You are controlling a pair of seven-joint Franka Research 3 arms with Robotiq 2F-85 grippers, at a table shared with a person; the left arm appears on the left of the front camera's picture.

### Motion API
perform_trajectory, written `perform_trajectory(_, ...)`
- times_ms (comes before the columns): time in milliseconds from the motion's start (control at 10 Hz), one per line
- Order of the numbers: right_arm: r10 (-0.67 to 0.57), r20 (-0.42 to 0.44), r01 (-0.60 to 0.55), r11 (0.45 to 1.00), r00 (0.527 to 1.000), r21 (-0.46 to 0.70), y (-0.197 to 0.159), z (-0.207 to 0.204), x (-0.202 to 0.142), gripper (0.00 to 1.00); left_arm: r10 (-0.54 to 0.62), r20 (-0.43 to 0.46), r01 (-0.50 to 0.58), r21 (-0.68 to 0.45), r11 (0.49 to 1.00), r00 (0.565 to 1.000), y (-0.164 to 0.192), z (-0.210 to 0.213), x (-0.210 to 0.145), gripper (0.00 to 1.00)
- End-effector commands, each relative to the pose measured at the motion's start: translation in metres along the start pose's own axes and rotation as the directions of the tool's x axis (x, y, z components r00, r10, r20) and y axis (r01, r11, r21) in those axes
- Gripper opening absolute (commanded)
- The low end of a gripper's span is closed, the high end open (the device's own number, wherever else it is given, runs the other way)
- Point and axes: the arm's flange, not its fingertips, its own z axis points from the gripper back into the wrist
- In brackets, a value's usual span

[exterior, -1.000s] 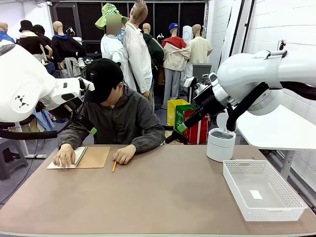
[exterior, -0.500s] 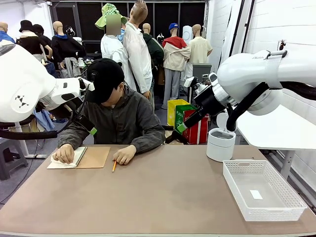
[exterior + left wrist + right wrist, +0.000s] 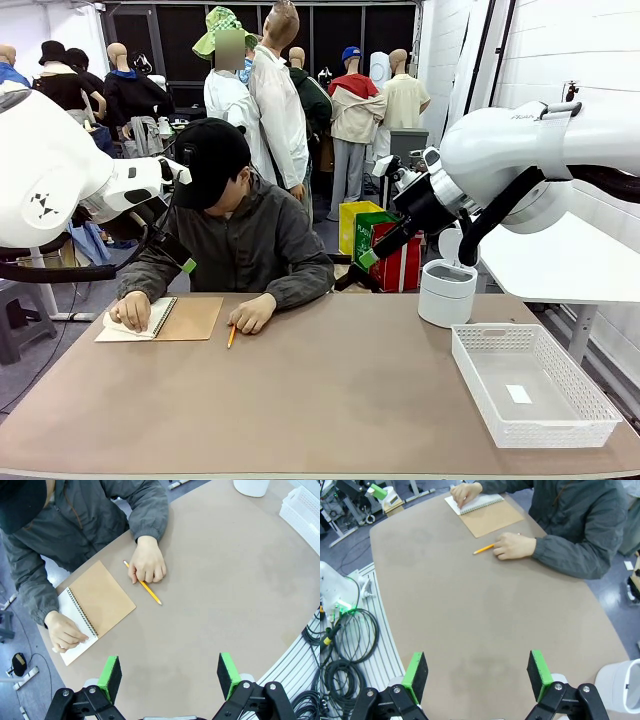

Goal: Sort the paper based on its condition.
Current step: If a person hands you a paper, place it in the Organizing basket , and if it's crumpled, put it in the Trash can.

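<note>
— At the table's far left corner, where is the thin white sheet of paper (image 3: 128,328) found?
— It is seen lying on the open spiral-bound notebook with the brown cardboard cover (image 3: 190,318), pressed under the person's hand (image 3: 129,311).

— How is it oriented?
— Its long axis is seen running away from the person toward the robot.

— What is changed from a second ago?
— The person's hand is curled tighter on the page.

— And the grippers?
— The left gripper (image 3: 170,677) and right gripper (image 3: 477,676) are held wide apart, empty, above the table.
</note>
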Motion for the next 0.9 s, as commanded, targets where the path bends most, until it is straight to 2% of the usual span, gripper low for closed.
perform_trajectory(0,0.004,-0.004,-0.004,1.0,1.0,0.002,0.0005,-0.0004,-0.0013,1.0,0.0,-0.001,0.0,-0.001,1.0,1.0,0.0008,0.0003,-0.0004,1.0)
perform_trajectory(800,0.004,-0.004,-0.004,1.0,1.0,0.002,0.0005,-0.0004,-0.0013,1.0,0.0,-0.001,0.0,-0.001,1.0,1.0,0.0008,0.0003,-0.0004,1.0)
